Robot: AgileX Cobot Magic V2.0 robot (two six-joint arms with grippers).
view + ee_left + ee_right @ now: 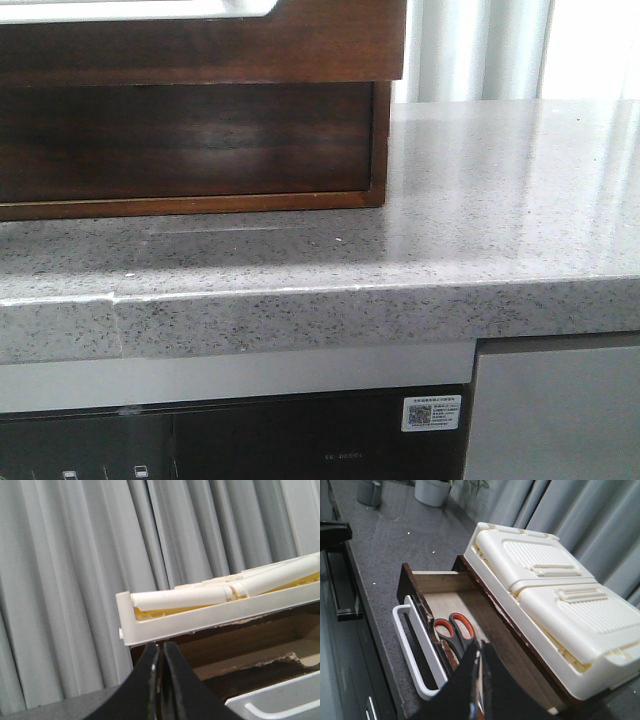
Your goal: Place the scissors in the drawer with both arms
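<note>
The drawer (470, 602) stands pulled open, its light wood floor showing. In the front view its dark brown front (320, 50) fills the top left. The scissors (454, 630) show grey handles with orange-lined loops over the drawer, close to its front wall. My right gripper (480, 649) is shut, with the scissors' blades hidden between its fingers. My left gripper (161, 646) is shut and empty, level with the cabinet's end, just under the white box's corner. Neither arm shows in the front view.
A white ribbed box (545, 590) lies on top of the cabinet and also shows in the left wrist view (210, 612). A white bar handle (410, 650) sticks out from the drawer front. The speckled counter (470, 200) ends in a front edge. Pots (432, 490) stand far along it.
</note>
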